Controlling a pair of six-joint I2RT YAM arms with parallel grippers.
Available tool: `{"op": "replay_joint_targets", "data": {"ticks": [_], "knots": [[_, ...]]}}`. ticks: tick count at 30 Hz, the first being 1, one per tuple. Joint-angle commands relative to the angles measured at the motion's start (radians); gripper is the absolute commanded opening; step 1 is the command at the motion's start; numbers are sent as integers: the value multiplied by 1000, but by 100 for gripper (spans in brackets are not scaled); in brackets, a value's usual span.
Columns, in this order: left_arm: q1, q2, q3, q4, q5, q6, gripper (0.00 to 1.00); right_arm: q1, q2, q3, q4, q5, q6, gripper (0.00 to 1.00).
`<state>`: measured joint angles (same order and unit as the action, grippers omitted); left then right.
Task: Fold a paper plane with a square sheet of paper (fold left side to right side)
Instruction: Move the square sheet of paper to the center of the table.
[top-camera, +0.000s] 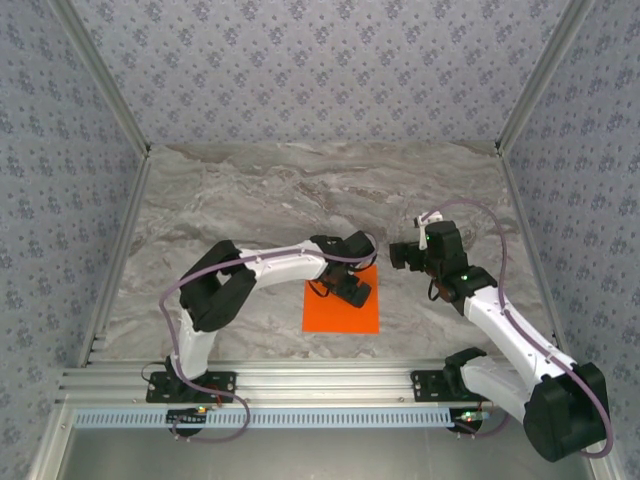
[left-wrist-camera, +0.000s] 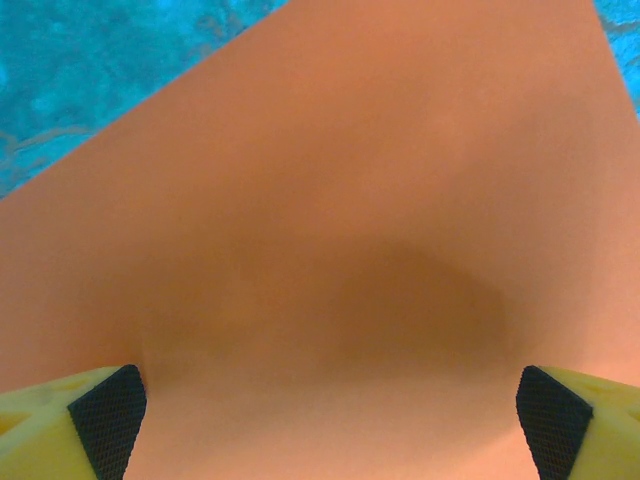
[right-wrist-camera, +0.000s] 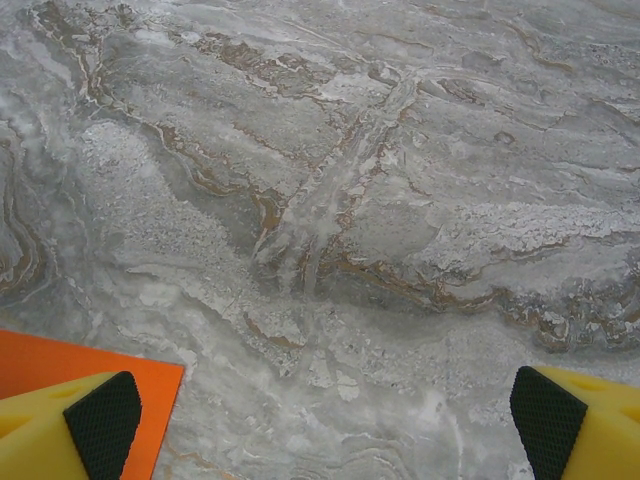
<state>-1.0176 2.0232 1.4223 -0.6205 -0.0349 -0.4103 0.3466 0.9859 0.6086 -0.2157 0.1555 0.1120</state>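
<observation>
While a bright orange square sheet of paper (top-camera: 342, 314) lies flat on the marble table (top-camera: 250, 200), near the front between both arms, the left gripper (top-camera: 350, 284) hovers low over its far part, jaws spread wide; contact is hard to tell. The right gripper (top-camera: 402, 252), also spread, hangs beside the sheet's far right corner. Thin, light and floppy, the paper should slide easily; its left edge looks best to pinch.

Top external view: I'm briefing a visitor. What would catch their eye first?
The bright orange square sheet of paper lies flat on the grey marble table, near its front edge. The left gripper hangs open over the sheet's far part; the right gripper is open above bare marble just beside it.
</observation>
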Motion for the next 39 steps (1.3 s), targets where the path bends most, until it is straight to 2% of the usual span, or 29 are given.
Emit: {"op": "replay_joint_targets", "data": {"ticks": [1,5,20,27,32,36,39], "knots": [[0,34,43,-52,47,-20,98,11,7,17,-21,27,-14,100],[29,57,54,-51,78,-27,98,12,7,18,-25,27,-18,100],[163,166,234,-120,-2,69,98,17,-3,29,-55,29,-19,100],[183,117,284,-117,40,117,98,9,35,58,-66,-96,45,100],[220,-45,189,-64,106,93,98,10,139,121,-75,-199,110,100],[271,-197,10,27,202,29,98,21,275,199,-81,-272,155,100],[298,-295,-144,98,291,-34,98,37,390,270,-106,-263,191,100]]}}
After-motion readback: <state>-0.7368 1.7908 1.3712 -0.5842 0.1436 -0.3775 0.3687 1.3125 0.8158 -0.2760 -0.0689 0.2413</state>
